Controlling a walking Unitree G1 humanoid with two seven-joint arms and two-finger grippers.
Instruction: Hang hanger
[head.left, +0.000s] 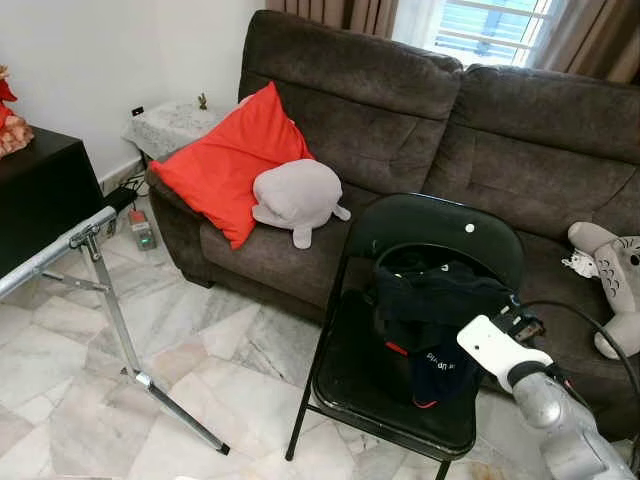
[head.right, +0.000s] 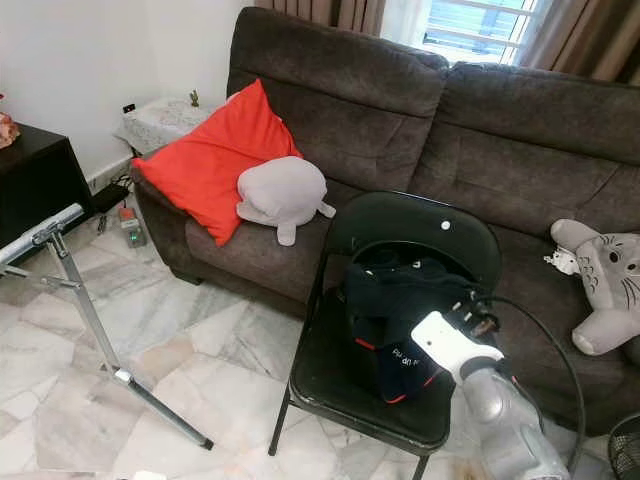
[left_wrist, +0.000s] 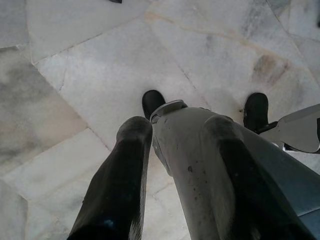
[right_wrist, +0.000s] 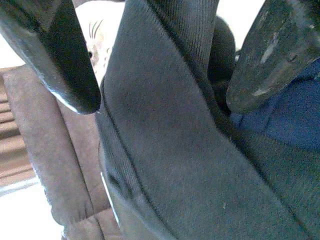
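On the black folding chair (head.left: 345, 370) before the brown sofa (head.left: 420, 120), lies a dark navy garment (head.left: 440, 300) bunched against the backrest, a red-trimmed hem spilling over the seat. Cannot make out a hanger as such within the folds, so presumably buried in the cloth. Stands well apart to the robot's left, the metal rail (head.left: 60, 250) on its slanted legs, likely where the thing must end up.

Reaches forward over the seat's right side, the right gripper (right_wrist: 160, 100), silver forearm angled up from below, white wrist housing just beside the cloth. Spread wide in the right wrist view, both fingers (right_wrist: 60, 60), with a ribbed collar or edge of the garment running between them, not yet pinched.

Could easily close on fabric alone and miss any hanger underneath, leaving the shirt to slide off or drag when lifted. Might also snag cloth on the chair's curved back, tipping or shifting the light chair. Could foul the reach as well, the cable looping near the wrist.

Hangs idle toward the marble floor (left_wrist: 75, 75), the left gripper (left_wrist: 175, 150), fingers parted beside a grey robot limb
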